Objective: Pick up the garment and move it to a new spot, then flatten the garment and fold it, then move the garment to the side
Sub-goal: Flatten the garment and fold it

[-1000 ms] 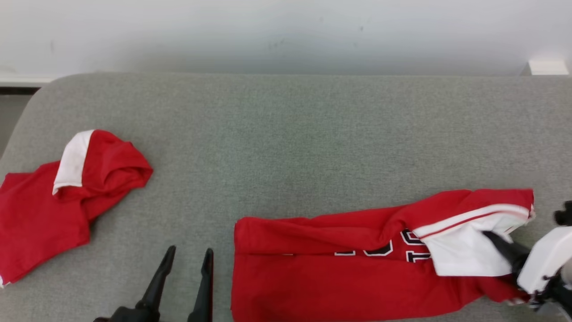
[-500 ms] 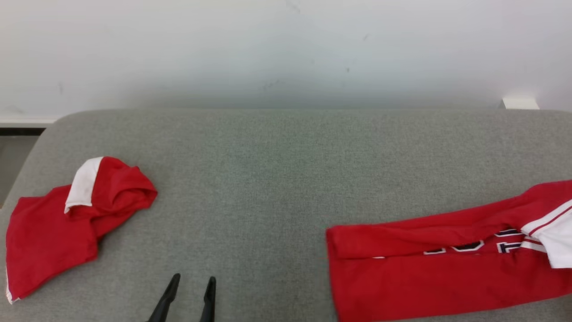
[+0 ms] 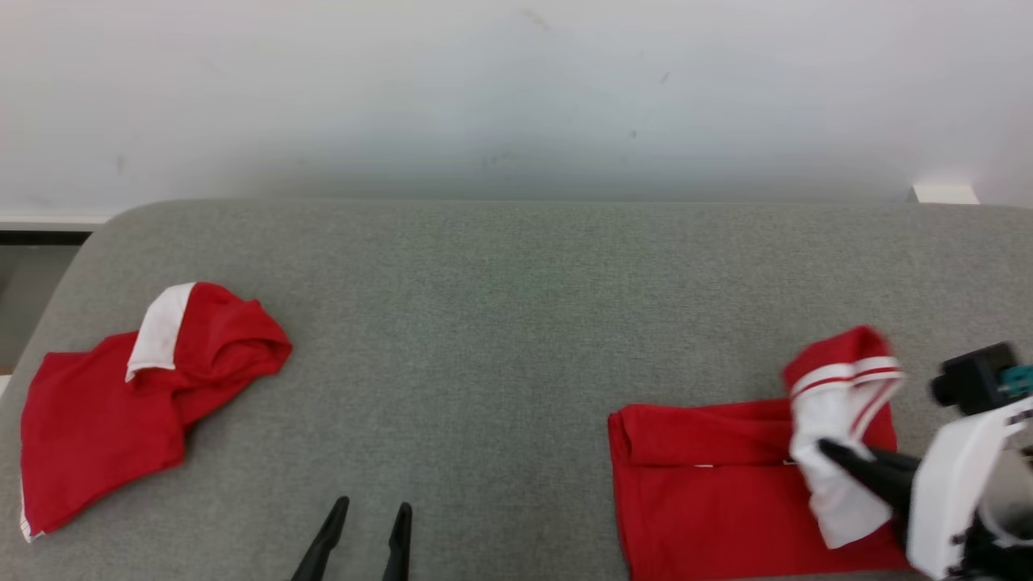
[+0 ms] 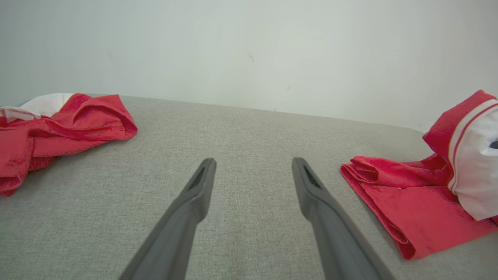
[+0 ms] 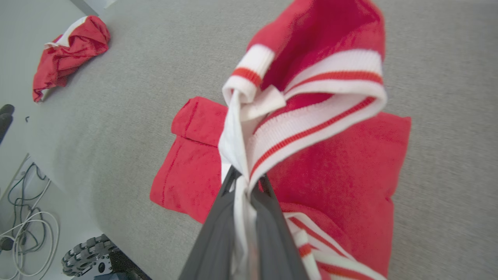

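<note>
Grey woven upholstery [image 3: 500,323] with a rounded corner carries the garment [image 3: 702,492], a red knit jersey folded into a flat block near the right front edge. The right gripper [image 3: 825,446], fingers pressed together, pinches the white, red-striped ribbed trim [image 5: 311,112] and holds that end raised above the fold. The left gripper [image 3: 370,510], fingers spread, hovers over bare cloth between the garment and a second red garment [image 3: 105,403], crumpled well apart at left. A pale wall [image 3: 484,97] stands behind.

No lettering, label or number can be read on the red garment [image 3: 710,500].
</note>
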